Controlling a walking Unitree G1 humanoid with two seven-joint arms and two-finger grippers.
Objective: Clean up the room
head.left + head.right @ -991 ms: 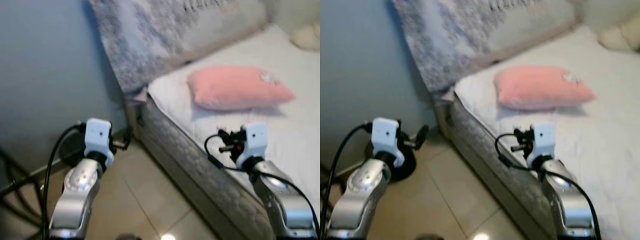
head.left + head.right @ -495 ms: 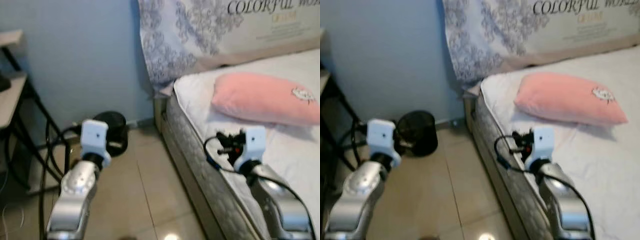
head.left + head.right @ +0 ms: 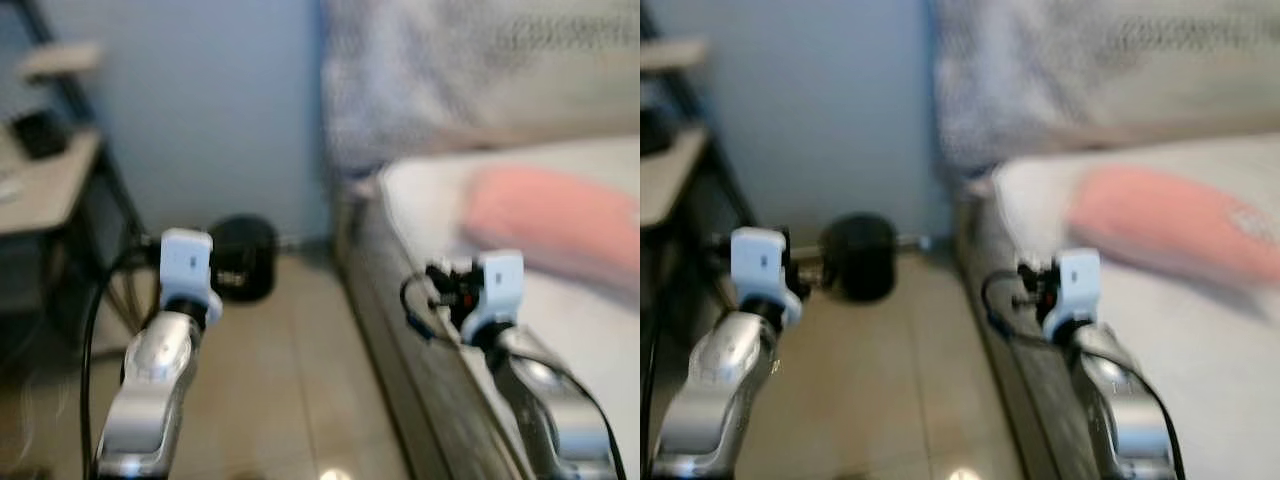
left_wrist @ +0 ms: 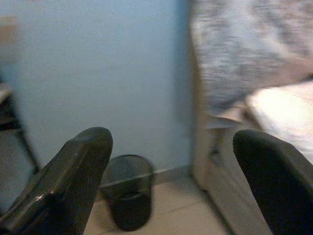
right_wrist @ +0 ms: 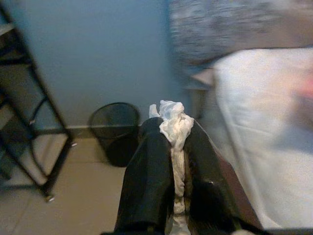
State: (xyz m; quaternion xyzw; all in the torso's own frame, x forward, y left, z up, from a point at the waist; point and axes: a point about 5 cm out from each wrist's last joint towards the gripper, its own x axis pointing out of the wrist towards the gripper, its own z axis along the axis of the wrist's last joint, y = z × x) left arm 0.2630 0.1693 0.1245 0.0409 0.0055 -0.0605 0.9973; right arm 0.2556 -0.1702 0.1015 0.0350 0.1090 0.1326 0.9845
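The right gripper (image 5: 172, 147) has its fingers (image 5: 146, 181) closed on a crumpled white tissue (image 5: 173, 125), which sticks out past the fingertips and trails down between them. In the head views, which are blurred, this arm is raised over the near edge of the bed (image 3: 560, 200) on the right. The left gripper (image 4: 171, 176) is held up over the tiled floor (image 3: 290, 380) on the left, its fingers (image 4: 73, 181) spread wide apart with nothing between them. A black mesh wastebasket (image 3: 243, 258) stands on the floor against the far blue wall (image 3: 210, 100), between a dark metal shelf unit (image 3: 50, 190) at far left and the corner of the bed. A pink pillow (image 3: 550, 215) lies on the white mattress, below a patterned headboard (image 3: 470, 70).
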